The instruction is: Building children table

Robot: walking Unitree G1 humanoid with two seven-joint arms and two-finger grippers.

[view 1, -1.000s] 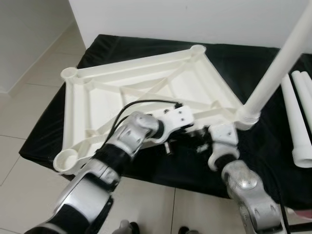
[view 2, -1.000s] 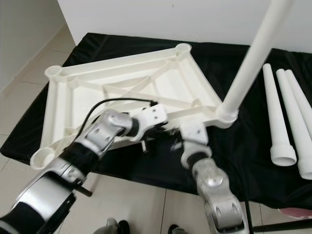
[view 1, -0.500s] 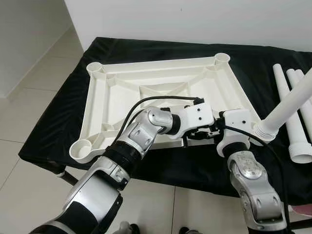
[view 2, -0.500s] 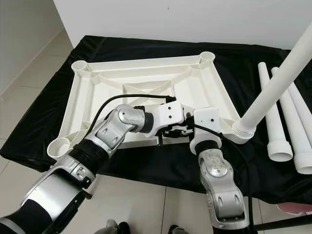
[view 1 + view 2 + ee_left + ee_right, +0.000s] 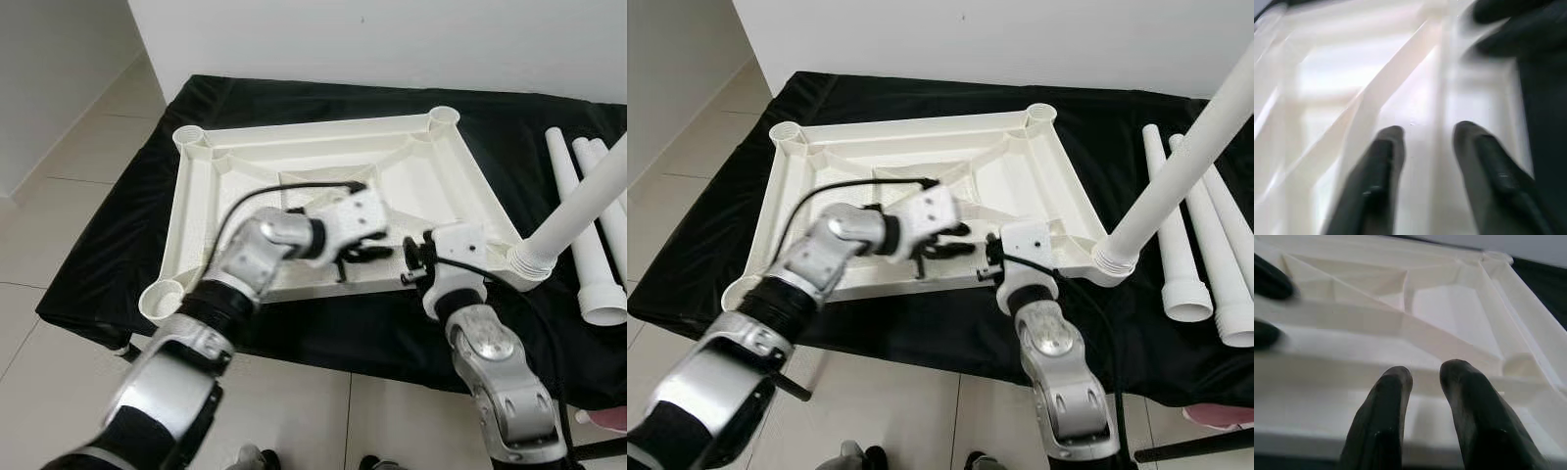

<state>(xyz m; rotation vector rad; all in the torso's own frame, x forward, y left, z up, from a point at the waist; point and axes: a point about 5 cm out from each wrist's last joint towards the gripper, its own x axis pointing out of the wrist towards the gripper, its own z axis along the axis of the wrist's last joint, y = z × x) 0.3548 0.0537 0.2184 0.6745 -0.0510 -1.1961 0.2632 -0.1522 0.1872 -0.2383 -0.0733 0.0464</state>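
A white tabletop [image 5: 294, 186] is laid upside down on the black-covered table [image 5: 196, 108], with one leg [image 5: 578, 211] fitted at its near right corner. The left pincer [image 5: 364, 253] and the right pincer [image 5: 411, 266] are held above its near edge, fingers slightly parted, gripping nothing. Loose legs [image 5: 1176, 225] lie to the right.

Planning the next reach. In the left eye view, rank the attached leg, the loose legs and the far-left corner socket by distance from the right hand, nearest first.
1. Attached leg: just to the right of the right hand, plugged into the tabletop's near-right corner.
2. Loose legs: lying farther right on the black cloth.
3. Far-left corner socket: across the tabletop, at its back-left corner.
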